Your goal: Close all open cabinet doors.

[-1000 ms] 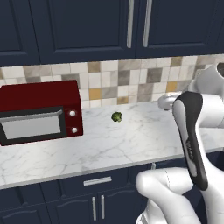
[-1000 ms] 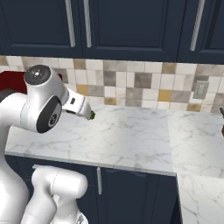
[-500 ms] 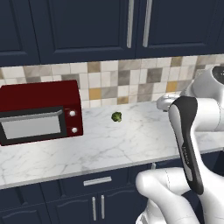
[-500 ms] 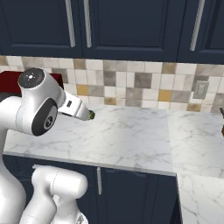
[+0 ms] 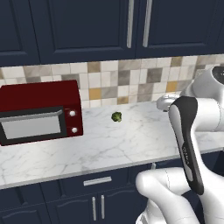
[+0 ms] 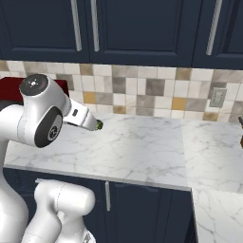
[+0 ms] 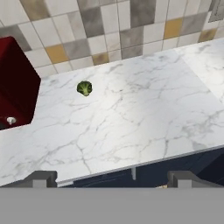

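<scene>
Left base view is showing, at far left, a dark red box-shaped microwave (image 5: 40,111) with a grey window sitting on the white marble-patterned table (image 5: 109,144) against the backsplash of beige, grey and ochre square tiles (image 5: 118,81). Just right of the microwave, a small green broccoli floret (image 5: 116,117) is lying alone on the table, apart from the oven. Above the tiles, the tall dark navy wall-cabinet doors (image 5: 83,26) with slim vertical silver bar handles are sitting flush with their frames; two handles are meeting side by side near the middle. Below the table edge, a navy drawer front with a short horizontal silver handle (image 5: 97,181) is showing. At right, the white arm with dark joints (image 5: 188,131) is rising and bending toward the wall.

Right base view is showing the same two silver bar handles and one more on the navy doors, all lying flat in line, and a grey wall outlet (image 6: 218,97) on the tiles at right.

Hand view is looking down on the table; the two dark fingers (image 7: 40,178) are standing well apart with nothing between them, above the table's front edge.
</scene>
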{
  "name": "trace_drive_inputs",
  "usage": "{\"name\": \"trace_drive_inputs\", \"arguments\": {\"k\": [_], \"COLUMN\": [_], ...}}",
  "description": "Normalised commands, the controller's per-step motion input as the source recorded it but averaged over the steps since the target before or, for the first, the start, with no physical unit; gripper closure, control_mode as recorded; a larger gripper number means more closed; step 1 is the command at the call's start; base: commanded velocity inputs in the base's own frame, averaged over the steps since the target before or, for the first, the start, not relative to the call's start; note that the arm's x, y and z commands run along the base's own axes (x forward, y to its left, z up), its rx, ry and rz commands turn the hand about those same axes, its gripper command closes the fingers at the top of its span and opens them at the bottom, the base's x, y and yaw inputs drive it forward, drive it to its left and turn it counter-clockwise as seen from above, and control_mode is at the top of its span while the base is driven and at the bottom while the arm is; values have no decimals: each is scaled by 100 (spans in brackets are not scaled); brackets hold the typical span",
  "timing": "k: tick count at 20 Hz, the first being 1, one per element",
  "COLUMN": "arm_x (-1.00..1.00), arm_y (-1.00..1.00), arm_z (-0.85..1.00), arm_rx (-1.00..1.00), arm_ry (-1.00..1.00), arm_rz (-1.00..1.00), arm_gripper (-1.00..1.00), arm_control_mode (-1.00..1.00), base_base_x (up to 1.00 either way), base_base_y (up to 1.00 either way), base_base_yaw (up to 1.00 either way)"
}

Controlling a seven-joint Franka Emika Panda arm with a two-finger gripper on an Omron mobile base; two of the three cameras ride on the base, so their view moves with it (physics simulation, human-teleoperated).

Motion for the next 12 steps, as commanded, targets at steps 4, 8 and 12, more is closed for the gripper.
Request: {"name": "trace_drive_inputs", "arguments": {"k": [4,8,12], "arm_x": [0,0,0], "arm_y": [0,0,0], "arm_z": [0,0,0], "arm_rx": [0,0,0], "arm_ry": [0,0,0], "arm_rz": [0,0,0], "arm_gripper": [-100,-100,-100], "arm_control_mode": [-100,-100,-100], "base_base_x": [0,0,0], "base_base_y": [0,0,0], "base_base_yaw": [0,0,0]}}
